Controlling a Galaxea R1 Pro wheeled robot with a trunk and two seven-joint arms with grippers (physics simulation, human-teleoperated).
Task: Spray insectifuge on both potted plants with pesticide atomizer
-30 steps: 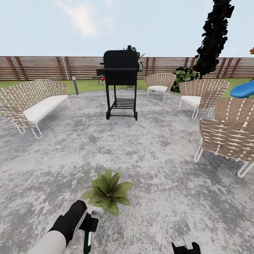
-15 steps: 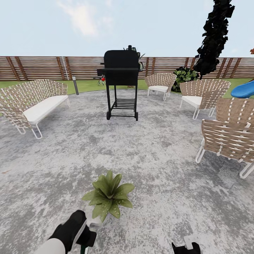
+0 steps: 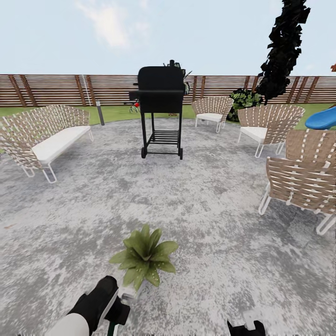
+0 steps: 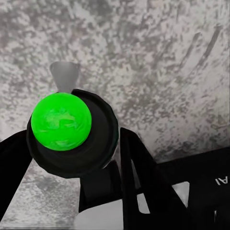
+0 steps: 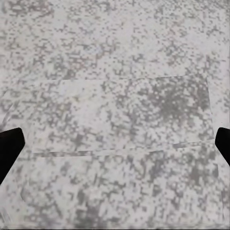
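One potted plant [image 3: 143, 259], a low rosette of pointed green leaves, stands on the grey stone patio [image 3: 200, 200] of the garden, close in front of me. Faint pale specks of insectifuge [image 3: 135, 277] seem to dot its near leaves. My left gripper [image 3: 117, 304] is just short of the plant and shut on the pesticide atomizer [image 3: 127, 293], whose whitish head points at the leaves. In the left wrist view the atomizer [image 4: 67, 127] is a dark round body with a bright green end, between black fingers [image 4: 139, 177]. My right gripper [image 3: 245, 327] hangs open over bare stone, fingertips [image 5: 9, 149] wide apart.
A black grill [image 3: 161, 109] stands mid-patio with a leafy plant behind it. A woven bench [image 3: 44, 135] is on the left, several woven chairs [image 3: 303, 179] on the right. The brown slatted fence [image 3: 56, 88] and a grey bollard lamp [image 3: 99, 113] line the back.
The left gripper with the atomizer has sunk slightly toward the picture's lower edge. The whole view has shifted a little, so the plant sits slightly further right.
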